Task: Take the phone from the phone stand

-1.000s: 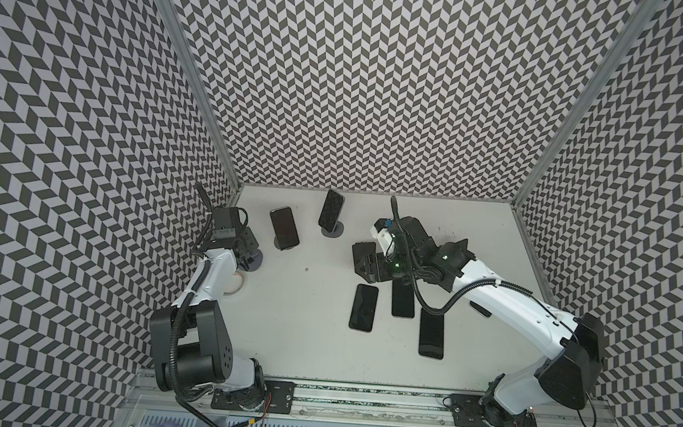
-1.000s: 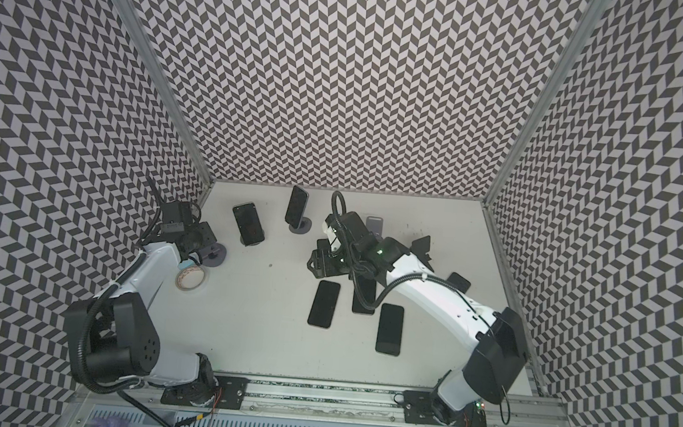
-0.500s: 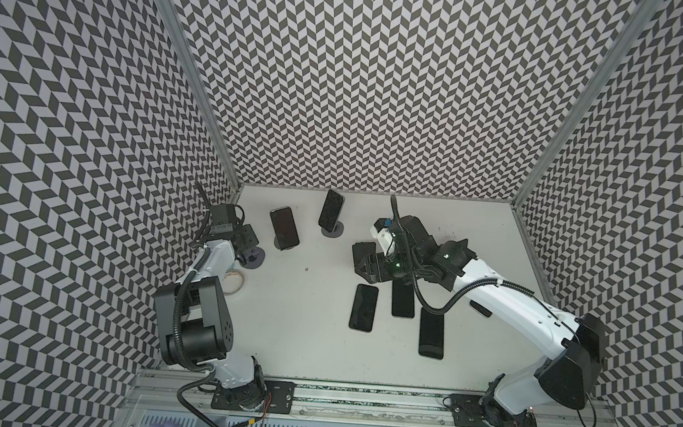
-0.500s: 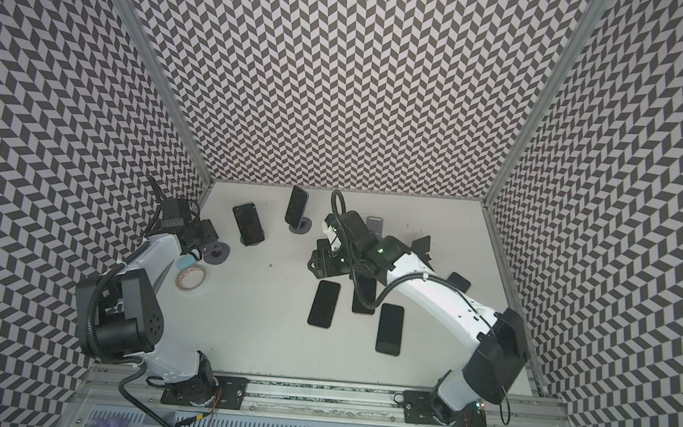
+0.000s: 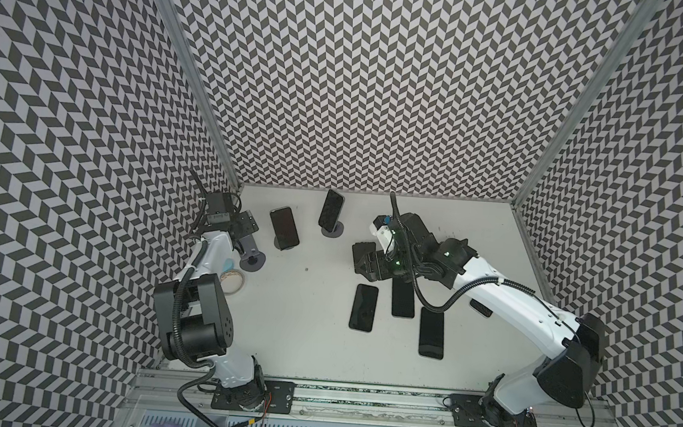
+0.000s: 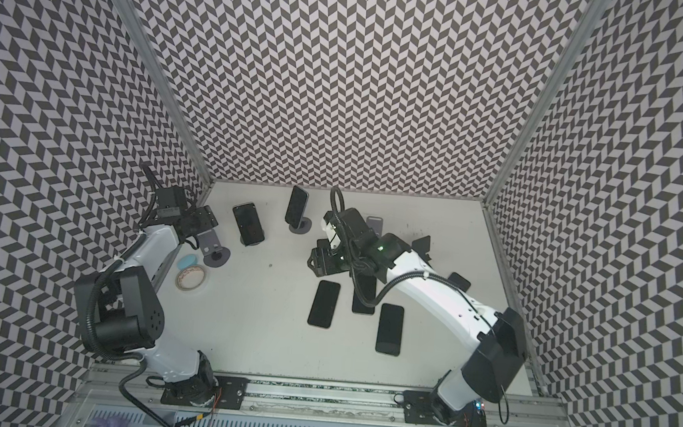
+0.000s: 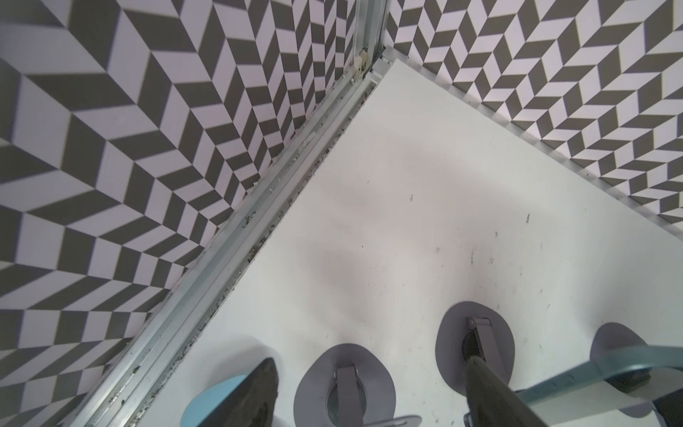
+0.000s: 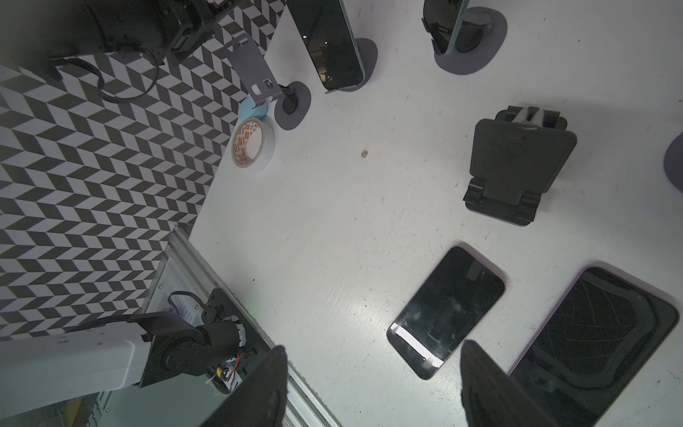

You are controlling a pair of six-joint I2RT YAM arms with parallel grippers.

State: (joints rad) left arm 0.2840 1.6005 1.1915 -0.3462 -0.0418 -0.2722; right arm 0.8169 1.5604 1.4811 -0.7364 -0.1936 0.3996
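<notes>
The phone [image 5: 284, 229] nearest the left claw [image 5: 245, 228] is leaning on its grey stand [image 8: 370, 55] near the back of the worktop [image 5: 303, 303], at about 3 o'clock from that claw in both top views. A second phone [image 5: 331, 209] is leaning on another stand toward 2 o'clock.

The left claw is hanging spread and empty over an empty stand [image 5: 252, 253]. The right claw [image 8: 373, 347] is also hanging released, gripping nothing, above flat phones [image 8: 447, 310].

I am judging the phone to be stiff, glass-faced, slick, fairly dense and breakable if dropped, and its stand is looking light enough to tip. The long side edges are offering the safest hold, with a lift along the backrest.

The top views are showing the phone's whole screen and lean. The left wrist view is catching only a phone's thin edge and some grey stand feet. The right wrist view alone is showing the empty stand's hooked lip, which is suggesting that the phone's lower end needs clearing first.
</notes>
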